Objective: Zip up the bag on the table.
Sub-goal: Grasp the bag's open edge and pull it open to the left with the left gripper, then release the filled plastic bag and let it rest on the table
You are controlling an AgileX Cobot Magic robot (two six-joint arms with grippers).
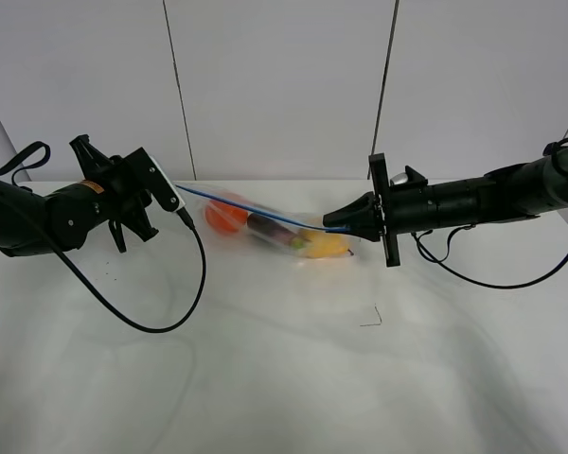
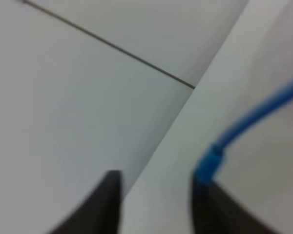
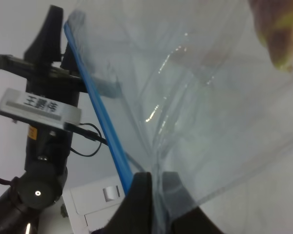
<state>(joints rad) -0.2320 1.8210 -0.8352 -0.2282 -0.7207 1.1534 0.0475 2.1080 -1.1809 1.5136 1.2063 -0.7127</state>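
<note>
The bag (image 1: 275, 229) sits toward the far edge of the table (image 1: 265, 378), and its blue zipper strip (image 1: 237, 203) runs taut between both arms. The right gripper (image 1: 346, 225) pinches the bag's right end. The left gripper (image 2: 156, 183) stands spread, with the strip's left end touching one finger, and broad white tabletop lies on the near side.

The left arm (image 1: 38, 218) comes in from the left edge of the high view and ends left of centre, about level with the other arm. The left gripper (image 2: 157, 176) has its two dark fingers (image 2: 107, 204) parted, with a plain gap between them. The right arm (image 1: 492, 194) stretches nearly level from the right edge toward the middle. The right gripper (image 1: 333, 223) is pinched closed on the end of the bag (image 1: 275, 227).
</note>
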